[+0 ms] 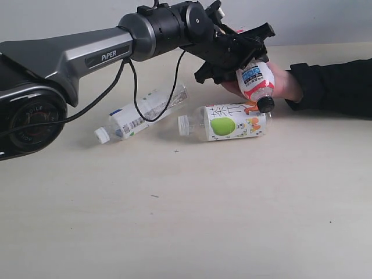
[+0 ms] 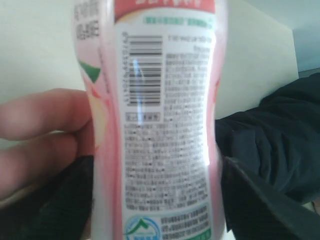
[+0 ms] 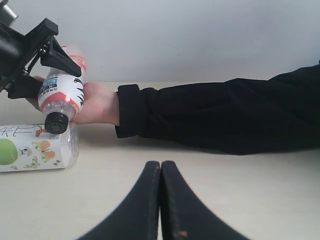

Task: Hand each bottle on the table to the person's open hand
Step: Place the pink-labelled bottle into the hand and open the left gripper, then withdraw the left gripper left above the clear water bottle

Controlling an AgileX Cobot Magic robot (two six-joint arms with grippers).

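Note:
The red-pink labelled bottle [image 1: 256,81] [image 2: 155,125] [image 3: 61,92] hangs cap down against the palm of the person's open hand [image 1: 285,84] [image 2: 40,120] [image 3: 97,102]. My left gripper [image 1: 247,61] [image 2: 157,200] [image 3: 47,65] straddles its body, jaws spread, with a thin gap showing at one finger. The short green-apple bottle [image 1: 229,122] [image 3: 30,147] lies on its side on the table [image 1: 186,221] just below the hand. One white/blue labelled bottle lies to its left. My right gripper [image 3: 161,165] is shut and empty, well above the table.
The person's black sleeve [image 1: 337,87] [image 3: 225,115] stretches across the table from the right. My left arm's cable [image 1: 136,99] passes over the white/blue labelled bottle. A pale wall [image 3: 190,35] stands behind the table.

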